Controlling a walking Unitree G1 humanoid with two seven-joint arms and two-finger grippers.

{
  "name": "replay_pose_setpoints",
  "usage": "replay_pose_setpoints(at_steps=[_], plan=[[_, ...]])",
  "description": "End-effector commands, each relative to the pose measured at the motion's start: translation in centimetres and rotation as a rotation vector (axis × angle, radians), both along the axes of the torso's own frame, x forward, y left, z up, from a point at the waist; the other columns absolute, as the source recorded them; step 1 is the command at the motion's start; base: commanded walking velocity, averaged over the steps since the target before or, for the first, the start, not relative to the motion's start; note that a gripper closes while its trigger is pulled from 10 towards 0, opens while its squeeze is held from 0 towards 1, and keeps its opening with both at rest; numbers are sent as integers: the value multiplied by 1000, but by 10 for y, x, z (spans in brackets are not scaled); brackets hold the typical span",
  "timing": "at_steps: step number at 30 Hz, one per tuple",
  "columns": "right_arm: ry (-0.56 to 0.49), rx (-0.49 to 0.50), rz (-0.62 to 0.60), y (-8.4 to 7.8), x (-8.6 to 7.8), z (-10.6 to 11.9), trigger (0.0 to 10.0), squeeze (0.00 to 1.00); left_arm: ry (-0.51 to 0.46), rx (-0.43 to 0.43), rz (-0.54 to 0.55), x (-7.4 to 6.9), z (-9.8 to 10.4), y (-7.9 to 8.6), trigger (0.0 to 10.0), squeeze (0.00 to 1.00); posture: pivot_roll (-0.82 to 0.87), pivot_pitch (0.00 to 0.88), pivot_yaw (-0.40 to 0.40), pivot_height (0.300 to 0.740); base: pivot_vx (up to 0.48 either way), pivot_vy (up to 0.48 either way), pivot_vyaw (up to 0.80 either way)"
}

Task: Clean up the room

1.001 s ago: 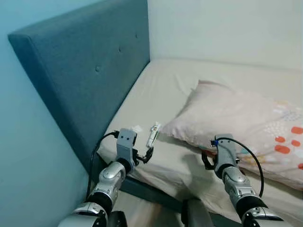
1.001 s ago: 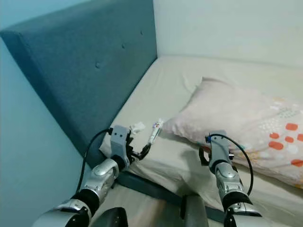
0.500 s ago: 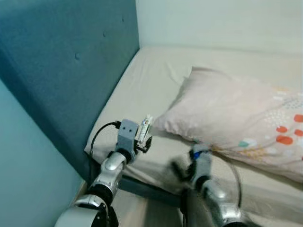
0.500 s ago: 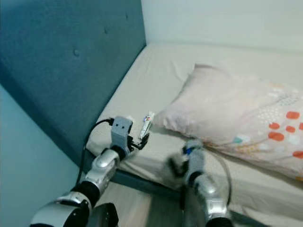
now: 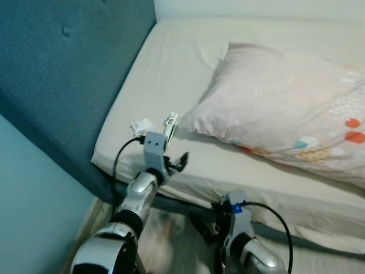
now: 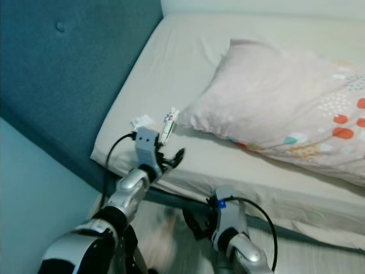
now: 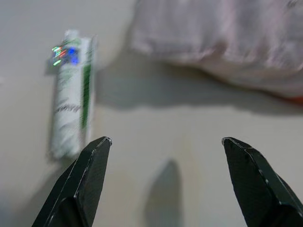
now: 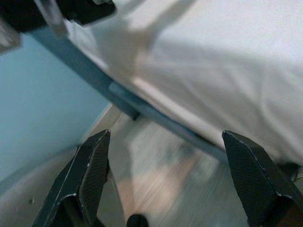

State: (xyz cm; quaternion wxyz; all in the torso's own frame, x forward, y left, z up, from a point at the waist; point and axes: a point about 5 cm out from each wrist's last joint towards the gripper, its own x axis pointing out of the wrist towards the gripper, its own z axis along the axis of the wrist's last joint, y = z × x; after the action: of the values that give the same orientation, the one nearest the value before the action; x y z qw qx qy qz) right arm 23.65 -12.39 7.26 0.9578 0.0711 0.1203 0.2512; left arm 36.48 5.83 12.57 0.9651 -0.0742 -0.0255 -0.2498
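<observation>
Soft cream bed sheet (image 5: 171, 74) lies flat beside a blue padded headboard (image 5: 63, 68). On it rests a long white tube (image 7: 71, 94) with green print, just beside the pillow (image 5: 285, 103) corner, its long side running roughly along the headboard. A crumpled white paper (image 5: 140, 125) sits near the tube. The left gripper (image 7: 165, 146) hovers by the tube, fingers spread wide, holding nothing. The right gripper (image 8: 165, 142) hangs low by the bed frame, fingers spread too.

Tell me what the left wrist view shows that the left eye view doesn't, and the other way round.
The left wrist view brings out the green stripe and coloured print on the white tube lying on the beige sheet, ahead of the left gripper, whose jaws are open. The left eye view adds the teal padded headboard, a crumpled white scrap beside the tube, and the right gripper low at the bed's edge. Both show the tube and the pink patterned pillow.
</observation>
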Motion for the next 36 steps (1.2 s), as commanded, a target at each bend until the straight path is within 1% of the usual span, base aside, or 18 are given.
replay_pose_setpoints(at_steps=[1, 3, 4, 5, 8, 9, 10, 11, 12, 14, 16, 18, 24, 25, 26, 30, 34, 36], plan=[[29, 4, -5, 2, -7, -1, 10000, 0, 24, -9, 5, -1, -4, 0, 10000, 0, -203, 390, 104, 490, 0, 0, 0], [19, 14, 2, 4, -10, 6, 10000, 0, 10, 5, 29, 1, 0, -2, 10000, 0, -204, 399, 106, 490, 0, 0, 0], [14, 24, 7, 5, -11, 9, 10000, 0, -11, 39, 52, 2, 3, -1, 10000, 0, -208, 406, 108, 490, 0, 0, 0], [14, 24, 7, 5, -11, 9, 10000, 0, -11, 39, 52, 2, 3, -1, 10000, 0, -208, 406, 108, 490, 0, 0, 0], [13, 37, 14, 8, -18, 17, 10000, 0, -65, 132, 120, 7, 9, 5, 10000, 0, -211, 425, 112, 490, 0, 0, 0], [13, 37, 14, 8, -18, 17, 10000, 0, -65, 132, 120, 7, 9, 5, 10000, 0, -211, 425, 112, 490, 0, 0, 0], [15, 41, 17, 10, -22, 21, 10000, 0, -100, 204, 160, 9, 13, 9, 10000, 0, -212, 435, 116, 490, 0, 0, 0], [15, 44, 19, 11, -24, 22, 10000, 0, -118, 235, 172, 10, 14, 11, 10000, 0, -212, 437, 117, 490, 0, 0, 0], [15, 44, 19, 11, -24, 22, 10000, 0, -118, 235, 172, 10, 14, 11, 10000, 0, -212, 437, 117, 490, 0, 0, 0], [19, 51, 19, 13, -28, 24, 10000, 0, -151, 278, 195, 11, 18, 14, 10000, 0, -209, 454, 120, 490, 0, 0, 0], [21, 53, 18, 13, -29, 25, 10000, 0, -160, 288, 200, 12, 19, 15, 10000, 0, -208, 456, 121, 490, 0, 0, 0], [24, 60, 15, 14, -31, 27, 10000, 0, -183, 329, 192, 12, 20, 14, 10000, 0, -208, 478, 127, 490, 0, 0, 0], [36, 68, 0, 14, -37, 31, 10000, 0, -181, 365, 169, 10, 15, 11, 10000, 0, -218, 509, 125, 490, 0, 0, 0], [36, 68, 0, 14, -37, 31, 10000, 0, -181, 365, 169, 10, 15, 11, 10000, 0, -218, 509, 125, 490, 0, 0, 0], [43, 68, -1, 14, -41, 33, 10000, 0, -164, 356, 185, 11, 16, 10, 10000, 0, -224, 534, 122, 490, 0, 0, 0], [50, 66, -1, 14, -44, 35, 10000, 0, -156, 352, 205, 12, 17, 9, 10000, 0, -225, 535, 122, 490, 0, 0, 0], [59, 80, -9, 14, -48, 41, 10000, 0, -200, 396, 276, 20, 32, 11, 10000, 0, -246, 547, 110, 490, 0, 0, 0], [59, 81, -9, 14, -48, 42, 10000, 0, -209, 406, 288, 21, 34, 12, 10000, 0, -248, 547, 110, 490, 0, 0, 0]])
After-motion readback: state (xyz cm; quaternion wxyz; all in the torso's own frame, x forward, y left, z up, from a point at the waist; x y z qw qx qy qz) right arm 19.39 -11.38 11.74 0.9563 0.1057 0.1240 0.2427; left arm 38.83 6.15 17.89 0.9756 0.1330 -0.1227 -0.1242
